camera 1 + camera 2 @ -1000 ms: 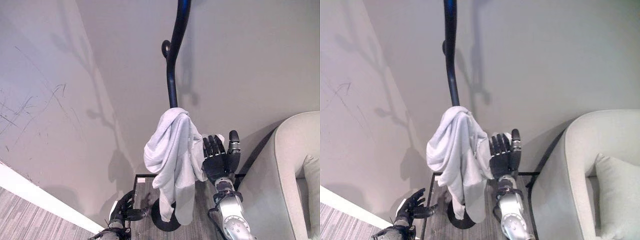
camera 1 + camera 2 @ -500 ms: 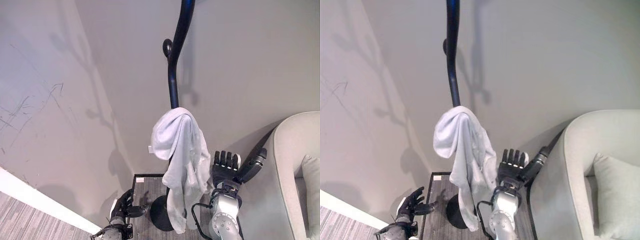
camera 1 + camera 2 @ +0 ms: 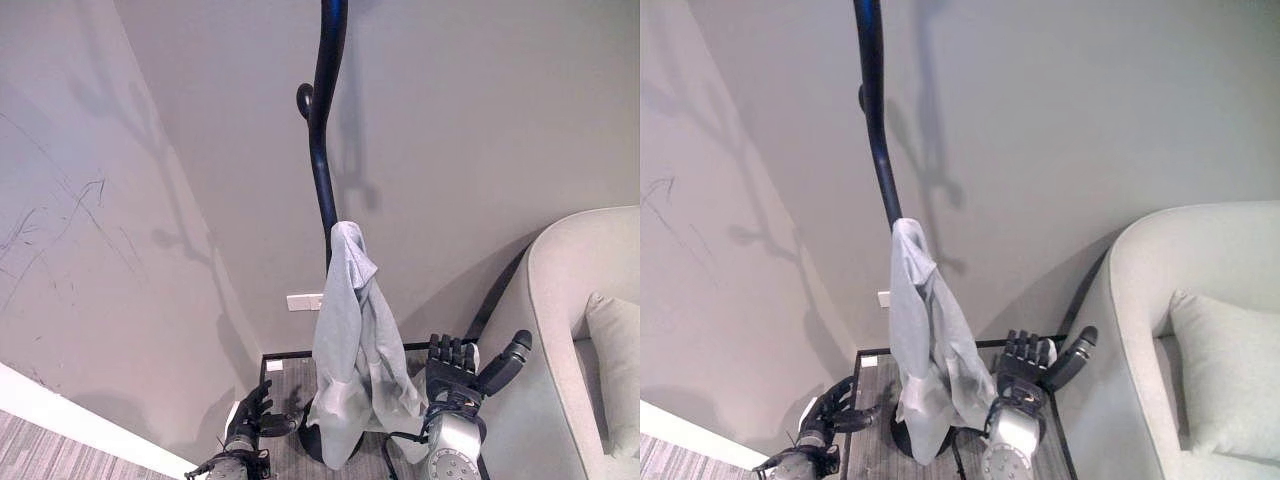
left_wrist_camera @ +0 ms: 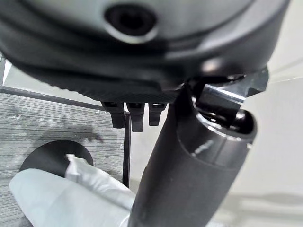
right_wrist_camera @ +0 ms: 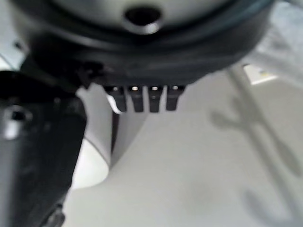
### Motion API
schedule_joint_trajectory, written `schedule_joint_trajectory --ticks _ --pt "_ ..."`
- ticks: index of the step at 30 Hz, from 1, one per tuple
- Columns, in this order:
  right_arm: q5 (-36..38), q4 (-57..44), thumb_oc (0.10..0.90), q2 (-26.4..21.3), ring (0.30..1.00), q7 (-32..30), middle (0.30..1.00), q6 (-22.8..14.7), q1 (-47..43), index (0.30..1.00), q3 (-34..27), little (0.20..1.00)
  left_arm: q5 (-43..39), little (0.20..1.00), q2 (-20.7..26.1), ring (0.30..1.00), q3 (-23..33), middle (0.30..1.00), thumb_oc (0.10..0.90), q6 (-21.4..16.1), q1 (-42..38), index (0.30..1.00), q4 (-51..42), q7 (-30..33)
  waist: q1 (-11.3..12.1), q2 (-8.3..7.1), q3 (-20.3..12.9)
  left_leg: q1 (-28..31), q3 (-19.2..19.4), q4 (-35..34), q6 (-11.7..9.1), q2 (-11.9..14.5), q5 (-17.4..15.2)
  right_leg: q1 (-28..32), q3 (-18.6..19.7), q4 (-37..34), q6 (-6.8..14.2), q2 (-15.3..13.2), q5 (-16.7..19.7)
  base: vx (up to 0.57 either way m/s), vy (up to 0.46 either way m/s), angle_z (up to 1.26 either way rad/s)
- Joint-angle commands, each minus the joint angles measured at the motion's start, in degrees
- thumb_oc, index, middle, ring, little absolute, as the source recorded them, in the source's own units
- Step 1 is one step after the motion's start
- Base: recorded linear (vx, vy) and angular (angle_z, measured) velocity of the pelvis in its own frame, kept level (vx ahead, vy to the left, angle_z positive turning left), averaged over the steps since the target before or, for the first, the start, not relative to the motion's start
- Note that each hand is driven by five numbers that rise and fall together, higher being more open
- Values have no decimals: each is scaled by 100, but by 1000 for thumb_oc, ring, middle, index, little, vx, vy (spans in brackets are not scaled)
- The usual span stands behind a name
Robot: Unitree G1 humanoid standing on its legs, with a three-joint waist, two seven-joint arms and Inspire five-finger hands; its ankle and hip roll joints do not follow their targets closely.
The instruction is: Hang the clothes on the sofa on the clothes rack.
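Note:
A pale grey garment [image 3: 352,340] hangs from the dark blue clothes rack pole [image 3: 321,150] and drapes down to the rack's round black base [image 4: 47,153]. My right hand [image 3: 455,368] is low beside the garment's lower right edge, fingers straight and thumb spread, holding nothing. My left hand [image 3: 250,408] is down near the floor left of the base, fingers relaxed and empty. The garment's hem [image 4: 61,194] shows past the left hand in the left wrist view.
A light grey sofa [image 3: 585,340] with a cushion [image 3: 1230,370] stands at the right, close to my right hand. Grey walls meet in a corner behind the rack. A wall socket [image 3: 303,301] sits low on the wall. Grey wood floor lies below.
The garment has slipped from a bunched drape to hanging long and narrow on the pole. My right hand has moved lower with straight fingers. The camera has shifted slightly.

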Motion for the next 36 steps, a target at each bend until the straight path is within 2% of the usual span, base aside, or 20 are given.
schedule_joint_trajectory --ticks 1,11,14,17,22,28,31,32,34,35,36 --pt "-435 -662 800 -23 900 294 900 -82 -593 900 66 900 -199 900 158 900 182 900 800 -325 -516 900 159 58 28 -84 -86 381 8 56 -258 488 -738 -364 -126 666 110 -267 -93 7 21 -9" --pt "-374 -607 800 -291 900 562 900 143 -655 900 414 900 -188 900 128 900 178 900 800 -353 -608 900 274 29 67 -134 -87 384 -17 56 -255 481 -744 -356 -123 662 110 -278 -74 1 3 -1" --pt "40 -575 800 -115 900 1011 900 81 -559 900 50 900 -227 900 109 900 231 900 800 -371 -555 900 224 9 52 -124 -96 377 -42 56 -249 475 -751 -346 -143 662 119 -275 -87 0 0 0" --pt "484 -467 800 50 900 1408 900 -8 -525 900 23 900 -242 900 56 900 266 900 800 -390 -541 900 317 25 56 -133 -110 385 -52 56 -262 484 -750 -339 -149 679 121 -269 -109 0 0 0" --pt "528 -513 800 169 900 1453 900 -172 -542 900 -153 900 -296 900 -1 900 247 900 800 -410 -517 900 393 27 36 -117 -131 410 -32 56 -264 501 -758 -348 -140 673 117 -260 -117 0 0 0" --pt "688 -187 800 75 900 1456 900 -15 -565 900 -24 900 -404 900 -26 900 163 900 800 -421 -506 900 606 -51 52 -120 -150 390 -33 56 -279 508 -743 -344 -133 616 109 -232 -101 0 0 0" --pt "665 345 800 -178 900 1514 900 423 -445 900 280 900 -370 900 3 900 156 900 800 -451 -538 900 761 -190 89 -153 -138 364 -30 56 -302 514 -725 -345 -136 578 101 -227 -83 -14 -8 0" --pt "268 917 800 -448 900 1528 900 949 -339 900 453 900 -271 900 41 900 191 900 800 -555 -539 900 883 -408 123 -193 -100 362 -53 56 -323 509 -723 -308 -160 548 95 -228 -87 -38 -19 0" --pt "269 920 800 -448 900 1530 900 951 -343 900 452 900 -270 900 40 900 192 900 800 -556 -542 900 885 -409 123 -189 -115 337 -54 56 -323 513 -711 -328 -160 538 90 -222 -70 -23 -20 2" --pt "-1140 2163 800 -972 900 1643 900 2071 -283 900 546 900 -215 900 57 900 413 900 800 -737 -583 900 1286 -745 184 -272 -64 319 -108 56 -355 524 -681 -285 -212 504 76 -215 -73 -45 -39 7" --pt "-1140 2169 800 -971 900 1646 900 2073 -291 900 542 900 -215 900 56 900 414 900 800 -739 -590 900 1290 -746 183 -268 -74 299 -109 56 -356 528 -672 -301 -212 498 73 -210 -61 -49 -55 8"
